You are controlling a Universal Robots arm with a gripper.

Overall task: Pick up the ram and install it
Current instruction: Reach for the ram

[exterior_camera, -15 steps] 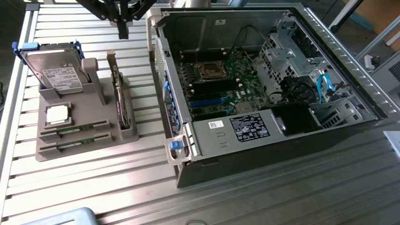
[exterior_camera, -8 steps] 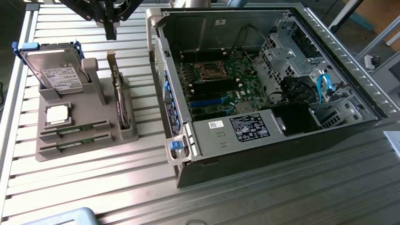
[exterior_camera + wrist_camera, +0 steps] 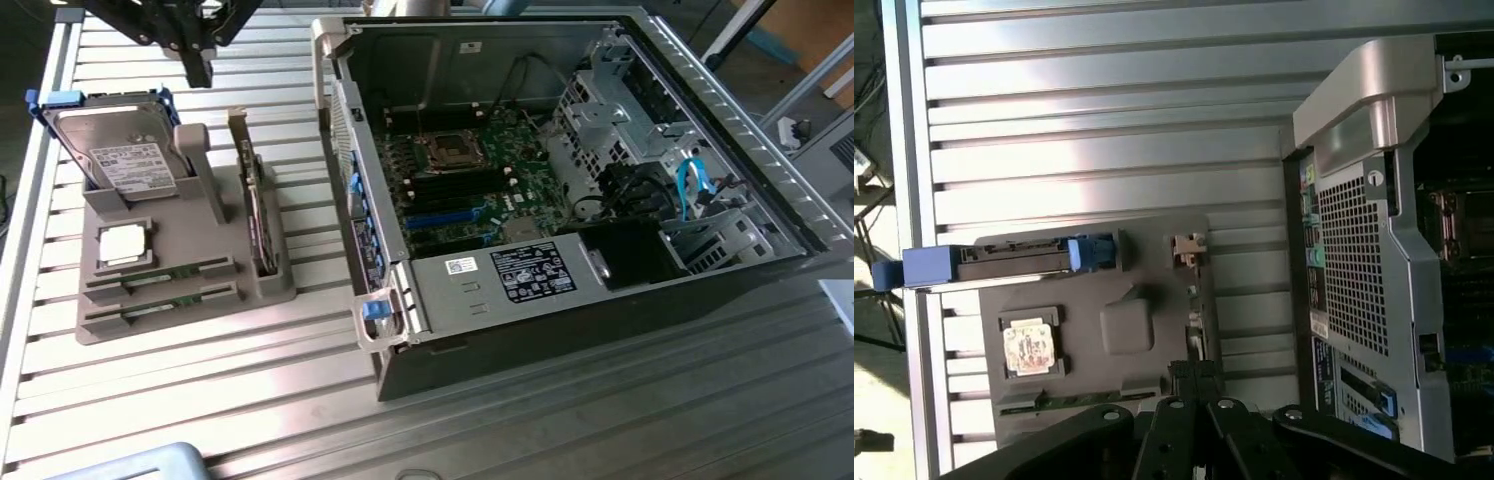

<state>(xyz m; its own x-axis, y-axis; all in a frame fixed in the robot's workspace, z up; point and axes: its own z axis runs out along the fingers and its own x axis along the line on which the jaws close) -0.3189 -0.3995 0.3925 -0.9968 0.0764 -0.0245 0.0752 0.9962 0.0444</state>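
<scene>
Presently the claw hangs above the bench at the right side of the grey holder, over the area of the upright card. Its fingers are drawn together and grip nothing. In the wrist view the claw shows closed and empty above the holder.

Task item: the ram sits on edge in a narrow slot at the holder's near end, just beside the square silver processor. A second strip of similar green occupies the neighbouring slot. From the wrist view the ram appears as a thin green line along the holder's edge, next to the processor. The claw is well apart from it.

Other contents of the holder: the hard drive, upright in its blue-tabbed carrier, and a taller card standing on edge along the side toward the exterior view's right.

The computer case lies open on the bench to the exterior view's right of the holder, with the motherboard exposed. Its perforated rear panel shows in the wrist view, apart from the holder across a strip of ribbed bench.
</scene>
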